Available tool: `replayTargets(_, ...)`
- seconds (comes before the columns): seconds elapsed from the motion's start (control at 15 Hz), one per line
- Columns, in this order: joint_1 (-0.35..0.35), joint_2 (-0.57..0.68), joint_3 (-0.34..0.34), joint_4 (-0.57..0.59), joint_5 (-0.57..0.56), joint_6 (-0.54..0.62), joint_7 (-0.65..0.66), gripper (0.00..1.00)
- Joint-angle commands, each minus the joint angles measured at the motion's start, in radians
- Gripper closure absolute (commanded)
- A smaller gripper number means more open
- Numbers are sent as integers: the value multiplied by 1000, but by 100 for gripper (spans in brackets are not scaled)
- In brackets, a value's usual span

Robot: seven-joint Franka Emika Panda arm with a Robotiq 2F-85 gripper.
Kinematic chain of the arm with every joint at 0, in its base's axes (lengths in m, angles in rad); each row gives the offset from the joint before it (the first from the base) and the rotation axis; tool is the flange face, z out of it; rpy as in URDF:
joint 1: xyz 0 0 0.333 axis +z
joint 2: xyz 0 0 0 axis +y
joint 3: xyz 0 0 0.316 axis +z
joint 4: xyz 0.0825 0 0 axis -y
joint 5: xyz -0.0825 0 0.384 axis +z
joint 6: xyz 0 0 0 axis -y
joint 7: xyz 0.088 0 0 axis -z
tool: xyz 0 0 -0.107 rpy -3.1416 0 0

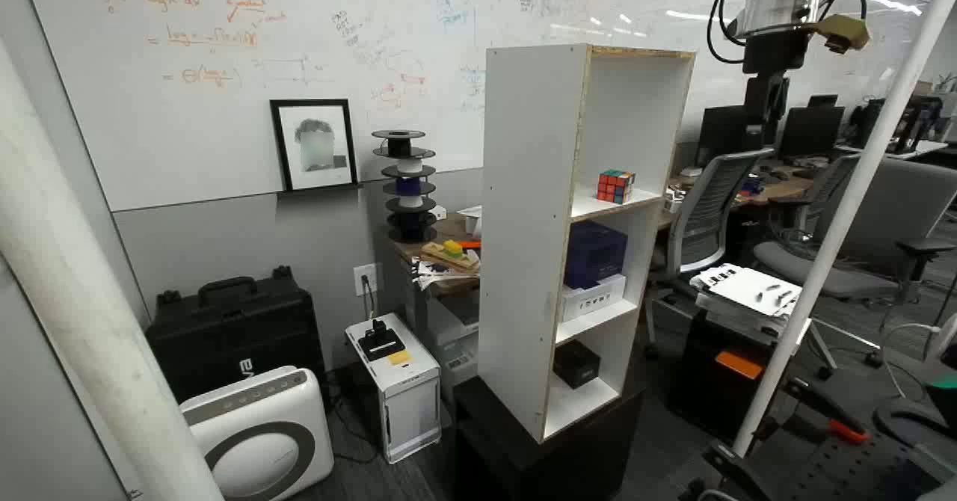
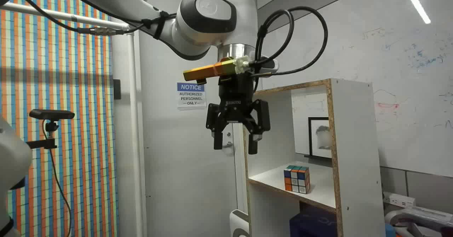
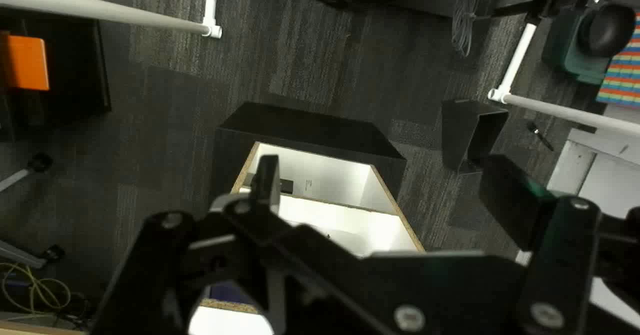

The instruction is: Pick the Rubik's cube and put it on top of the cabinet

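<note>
The Rubik's cube (image 1: 617, 186) sits on the floor of the top compartment of the tall white cabinet (image 1: 531, 224). The cube also shows in an exterior view (image 2: 296, 179), near the front edge of that compartment, beside the cabinet wall (image 2: 354, 141). My gripper (image 2: 235, 143) hangs pointing down in front of the cabinet, higher than the cube and apart from it. Its two black fingers are spread with nothing between them. In the wrist view the gripper (image 3: 387, 190) is open over the floor and the cabinet's lower compartments (image 3: 320, 170); the cube does not show there.
A dark blue box (image 1: 596, 254) on a white box (image 1: 594, 297) fills part of the middle compartment. A black box (image 1: 576, 364) stands in the bottom one. The cabinet rests on a black base (image 1: 549, 456). A white pole (image 1: 837, 209) and office chairs stand nearby.
</note>
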Motion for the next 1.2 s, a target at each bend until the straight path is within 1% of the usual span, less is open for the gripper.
replayTargets(0.0,-10,1,9,4,3,-1,-2,0)
replayTargets(0.2,-10,-1,9,11,3,-1,-2,0)
replayTargets(0.33,-13,-15,-23,-54,69,194,1,0)
replayTargets(0.4,-16,8,-36,-65,106,255,1,0)
replayTargets(0.6,-12,67,-71,-119,217,513,-33,0)
replayTargets(0.73,1,109,-92,-150,305,688,-80,0)
replayTargets(0.87,25,162,-105,-179,411,857,-173,0)
replayTargets(0.93,39,194,-105,-187,465,920,-228,0)
replayTargets(1.0,54,220,-101,-186,523,959,-287,0)
replayTargets(1.13,91,267,-103,-169,624,958,-399,0)
